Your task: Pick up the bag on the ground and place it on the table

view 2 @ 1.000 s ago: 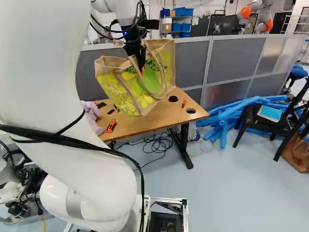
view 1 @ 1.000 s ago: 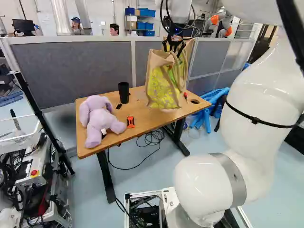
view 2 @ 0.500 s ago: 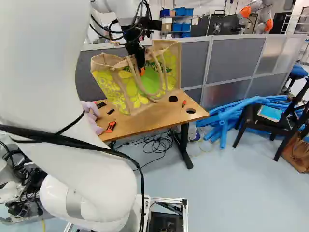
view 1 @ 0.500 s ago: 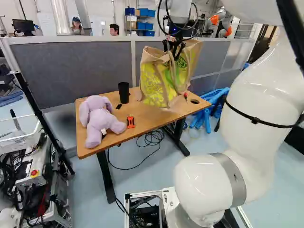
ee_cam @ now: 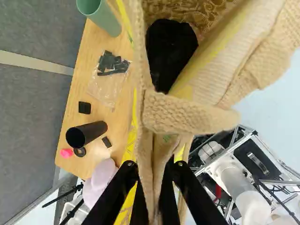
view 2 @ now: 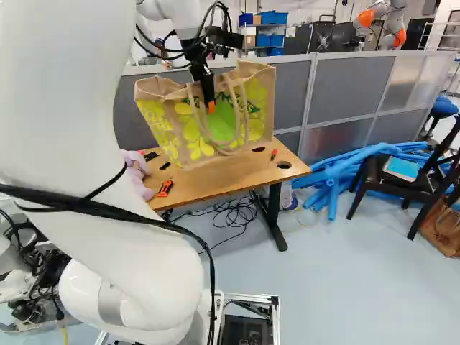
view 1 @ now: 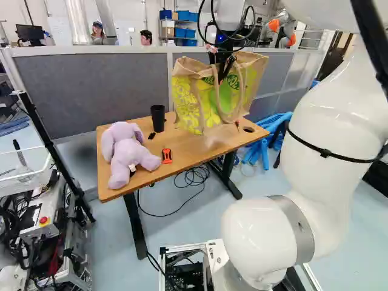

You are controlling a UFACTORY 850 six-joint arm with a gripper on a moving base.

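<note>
Bag (view 1: 188, 103), yellow, green and tan, hangs from my gripper (view 2: 210, 105) over the table (view 1: 182, 151). My jaws stand narrow, pinching a fold of its cloth between them, as the wrist view shows. The mouth is open, and a black item (ee_cam: 168, 51) sits inside. The handles (view 2: 195, 115) droop loosely down the side facing my base. I cannot establish whether any part of the bag touches the tabletop.

Items noted on the tabletop: a lilac plush toy (view 1: 128, 151) at the left in the left base view; an orange-and-black tool (view 1: 167, 156) just beside it; a black cup (view 1: 158, 118), upright, near the far edge. The wrist view adds a green cup (ee_cam: 101, 16) and a clear pouch (ee_cam: 105, 91) with black parts at it.

Right of the table in the right base view, blue tubes (view 2: 334, 183) lie heaped on the floor, near a dark chair (view 2: 399, 185) bearing a blue book (view 2: 400, 167). Another robot (view 2: 394, 29) stands beyond the partition (view 2: 352, 86).
</note>
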